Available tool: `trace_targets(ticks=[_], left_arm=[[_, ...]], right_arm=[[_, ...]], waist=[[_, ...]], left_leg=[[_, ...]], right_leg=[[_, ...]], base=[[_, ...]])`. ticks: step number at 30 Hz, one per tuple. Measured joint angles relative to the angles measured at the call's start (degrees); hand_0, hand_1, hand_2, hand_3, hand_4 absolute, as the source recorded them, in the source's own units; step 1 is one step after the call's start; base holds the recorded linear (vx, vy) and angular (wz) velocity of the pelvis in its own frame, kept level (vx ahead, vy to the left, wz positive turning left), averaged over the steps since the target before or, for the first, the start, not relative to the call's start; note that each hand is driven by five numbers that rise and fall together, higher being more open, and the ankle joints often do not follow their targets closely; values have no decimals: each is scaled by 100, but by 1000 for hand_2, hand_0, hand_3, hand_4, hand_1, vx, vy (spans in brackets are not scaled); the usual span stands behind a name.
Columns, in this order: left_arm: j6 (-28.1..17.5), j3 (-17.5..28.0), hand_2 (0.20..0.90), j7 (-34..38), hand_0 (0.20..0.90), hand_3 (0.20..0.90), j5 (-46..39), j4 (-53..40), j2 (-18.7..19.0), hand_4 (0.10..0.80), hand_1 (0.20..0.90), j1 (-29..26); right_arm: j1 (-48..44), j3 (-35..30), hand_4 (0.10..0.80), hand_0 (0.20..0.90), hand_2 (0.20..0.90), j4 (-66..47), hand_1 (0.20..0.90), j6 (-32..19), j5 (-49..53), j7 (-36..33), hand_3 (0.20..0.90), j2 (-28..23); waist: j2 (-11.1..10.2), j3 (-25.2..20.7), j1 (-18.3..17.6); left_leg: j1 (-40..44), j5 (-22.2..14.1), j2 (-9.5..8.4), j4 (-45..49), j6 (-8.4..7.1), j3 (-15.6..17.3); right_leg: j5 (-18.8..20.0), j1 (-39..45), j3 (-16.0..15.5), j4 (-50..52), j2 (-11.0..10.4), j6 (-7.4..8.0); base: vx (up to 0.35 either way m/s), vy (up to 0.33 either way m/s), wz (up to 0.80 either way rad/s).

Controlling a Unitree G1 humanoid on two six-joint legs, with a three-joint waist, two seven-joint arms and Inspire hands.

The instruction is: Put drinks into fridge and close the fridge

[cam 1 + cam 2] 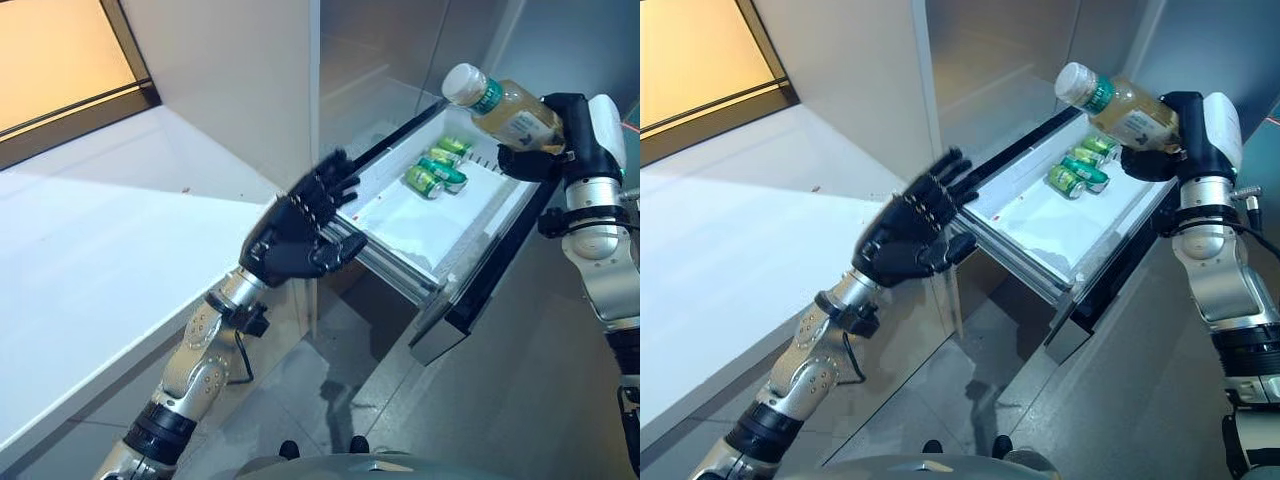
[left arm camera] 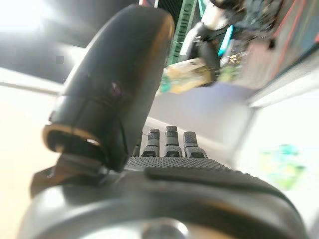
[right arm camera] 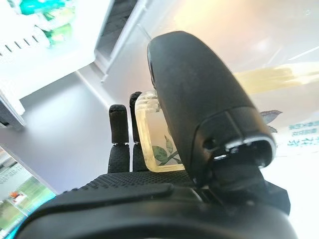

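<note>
My right hand (image 1: pixel 572 128) is shut on a clear bottle of pale yellow drink (image 1: pixel 502 108) with a white cap and green label. It holds the bottle tilted above the far right end of the open fridge drawer (image 1: pixel 420 225). The bottle also shows in the right wrist view (image 3: pixel 154 144), with my fingers and thumb round it. Green cans (image 1: pixel 437 168) lie on their sides at the back of the white drawer floor. My left hand (image 1: pixel 300 232) is open, fingers straight, raised by the drawer's near left corner and holding nothing.
A white counter (image 1: pixel 90 260) runs along the left under a dark-framed window (image 1: pixel 70 70). The fridge's steel wall (image 1: pixel 400 50) stands behind the drawer. The drawer's dark front panel (image 1: pixel 480 290) juts out over the grey floor (image 1: pixel 320 390).
</note>
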Motion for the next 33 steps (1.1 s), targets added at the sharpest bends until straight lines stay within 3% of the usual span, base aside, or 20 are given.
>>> trace_targets(ticks=[4, 8, 12, 16, 18, 26, 33], left_arm=[[1781, -360, 900, -437, 900, 900, -654, 573, 12, 800, 900, 327], [2745, -895, 900, -440, 900, 900, -828, 1471, 13, 800, 900, 759], [2797, -880, 900, -466, 900, 900, -763, 2319, -58, 800, 900, 987], [2366, -825, 900, -552, 900, 900, -183, 3367, -72, 800, 900, 1038], [1944, -732, 900, -540, 900, 900, 292, 3819, -155, 800, 900, 929], [1210, -373, 900, 40, 900, 900, 1319, 5211, -319, 800, 900, 323], [1064, 45, 900, 582, 900, 900, 1501, 5654, -314, 800, 900, 9]], right_arm=[[-422, 326, 100, 300, 300, 1207, 300, -80, 503, -17, 200, -150], [-1306, 846, 100, 300, 300, 2550, 300, -81, 923, 6, 200, -295], [-1997, 1235, 100, 300, 300, 3249, 300, -82, 1158, 187, 200, -602], [-2700, 1683, 100, 300, 300, 3976, 300, -58, 1146, 650, 200, -772], [-2843, 1731, 100, 300, 300, 4260, 300, 31, 1148, 933, 200, -784], [-2918, 1916, 100, 300, 300, 5073, 300, 792, 1151, 1461, 200, -561], [-3118, 1906, 100, 300, 300, 5055, 300, 1043, 1133, 1357, 200, -342]], waist=[[34, 10, 140], [78, 36, 229], [228, 69, 349], [262, 61, 474], [268, 57, 584], [186, 130, 837], [176, 831, 839]], left_leg=[[-55, 34, -18, 1, 3, -154], [-92, 53, -22, 2, -4, -246], [-149, 90, -24, 2, -13, -311], [-291, 160, -13, 2, -44, -431], [-359, 191, -14, 3, -51, -475], [-1105, 369, 6, 95, -110, -590], [-1470, 477, 42, 88, -137, -583]], right_leg=[[-2, -2, -147, -1, -20, 1], [-9, -6, -230, -2, -26, 9], [-11, -23, -347, -3, -30, 9], [-11, -112, -477, -3, -18, 8], [-12, -163, -500, -3, -19, 7], [113, -814, -642, 0, 21, -135], [212, -1174, -649, 1, 53, -185]], base=[[40, -1, 17], [32, 1, 12], [46, -18, 15], [30, -42, 16], [-4, -57, 13], [-138, -84, 10], [-124, -10, -1]])
